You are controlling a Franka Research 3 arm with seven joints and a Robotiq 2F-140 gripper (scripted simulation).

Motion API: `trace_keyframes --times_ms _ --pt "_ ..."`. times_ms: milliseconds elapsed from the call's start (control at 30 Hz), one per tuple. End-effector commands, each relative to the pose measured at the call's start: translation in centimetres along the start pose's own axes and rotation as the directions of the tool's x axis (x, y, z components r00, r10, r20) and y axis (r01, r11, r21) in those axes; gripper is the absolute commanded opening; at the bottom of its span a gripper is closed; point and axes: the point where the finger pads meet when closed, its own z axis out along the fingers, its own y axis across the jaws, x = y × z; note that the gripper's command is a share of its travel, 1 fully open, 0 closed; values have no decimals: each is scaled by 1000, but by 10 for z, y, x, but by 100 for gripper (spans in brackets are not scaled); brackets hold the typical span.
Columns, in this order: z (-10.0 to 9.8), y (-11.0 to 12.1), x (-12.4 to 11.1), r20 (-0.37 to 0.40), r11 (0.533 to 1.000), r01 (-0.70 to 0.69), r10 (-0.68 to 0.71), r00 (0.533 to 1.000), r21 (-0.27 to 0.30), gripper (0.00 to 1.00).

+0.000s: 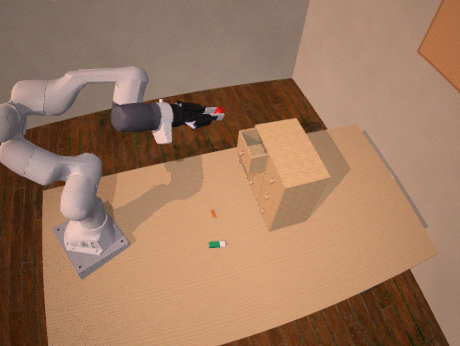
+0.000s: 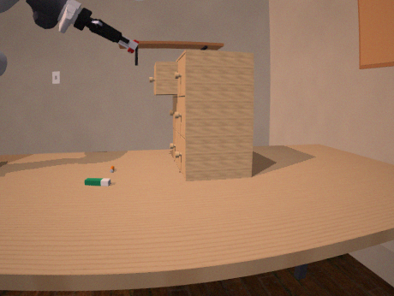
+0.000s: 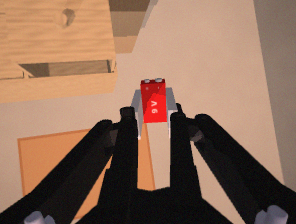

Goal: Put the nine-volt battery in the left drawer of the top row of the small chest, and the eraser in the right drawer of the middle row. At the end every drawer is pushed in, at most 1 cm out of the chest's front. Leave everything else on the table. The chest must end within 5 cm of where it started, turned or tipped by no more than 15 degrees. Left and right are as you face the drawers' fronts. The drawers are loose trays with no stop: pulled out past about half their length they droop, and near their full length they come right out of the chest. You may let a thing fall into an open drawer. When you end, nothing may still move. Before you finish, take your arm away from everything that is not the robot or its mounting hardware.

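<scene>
My gripper (image 1: 216, 113) (image 2: 132, 45) is shut on the red nine-volt battery (image 3: 153, 100), held between the fingertips high above the table. It hangs in the air a short way out from the chest's front, higher than the chest's top. The small wooden chest (image 1: 282, 170) stands upright on the table. Its top-row left drawer (image 1: 252, 147) is pulled partway out and looks empty in the wrist view (image 3: 65, 70). The other drawers are pushed in. The green and white eraser (image 1: 217, 244) (image 2: 98, 181) lies on the table in front of the chest.
A small orange item (image 1: 213, 213) lies on the table near the eraser. The arm's base (image 1: 90, 240) stands at the table's left end. A wall shelf (image 2: 180, 44) runs behind the chest's top.
</scene>
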Motion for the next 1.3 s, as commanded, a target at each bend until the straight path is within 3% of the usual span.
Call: trace_keyframes --times_ms 0,267,300,700,733,1067,1100,1267 --pt "-1 -3 0 7 1000 20 -20 1000 9 14" --pt "-1 -3 0 7 1000 20 -20 1000 9 14" --pt "-10 -15 6 36 999 14 -16 999 46 14" --pt "-10 -15 6 36 999 14 -16 999 46 14" --pt "-18 -27 12 59 997 7 -11 998 82 14" --pt "-18 -27 12 59 997 7 -11 998 82 14" --pt "-26 -38 20 77 993 -2 -7 997 117 14" --pt "-26 -38 20 77 993 -2 -7 997 117 14"
